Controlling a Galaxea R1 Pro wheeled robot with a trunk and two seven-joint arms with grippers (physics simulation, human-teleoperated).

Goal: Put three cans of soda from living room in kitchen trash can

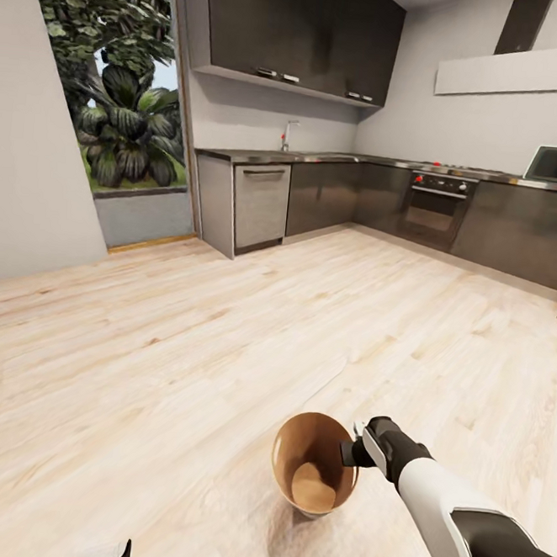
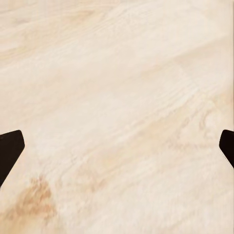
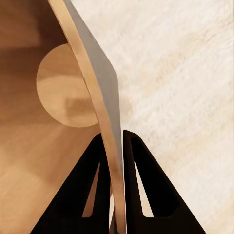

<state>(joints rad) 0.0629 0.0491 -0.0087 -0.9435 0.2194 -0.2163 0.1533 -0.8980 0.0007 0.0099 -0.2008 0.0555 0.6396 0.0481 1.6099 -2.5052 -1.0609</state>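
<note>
The tash can (image 1: 291, 448) is held up off the pale wood kitchen floor, close in front of me and tilted slightly, its glossy brown inside and round bottom bare. My right gripper (image 1: 353, 447) is shut on its right rim; the wrist view has the thin rim wall (image 3: 105, 97) pinched between the two black fingers (image 3: 141, 165), one inside the bin and one outside. My left gripper (image 2: 117, 146) is open over bare floor, its fingertips (image 2: 9, 148) far apart with nothing between them; it sits low at the head view's bottom left (image 1: 101, 554). The cans of soda are out of view.
Dark glossy cabinets (image 1: 319, 196) with a steel counter and sink tap (image 1: 287, 134) line the far wall, beside a dishwasher (image 1: 260, 202) and a built-in oven (image 1: 437, 206). A tall window (image 1: 130, 88) is at the back left, next to a grey wall (image 1: 35, 164).
</note>
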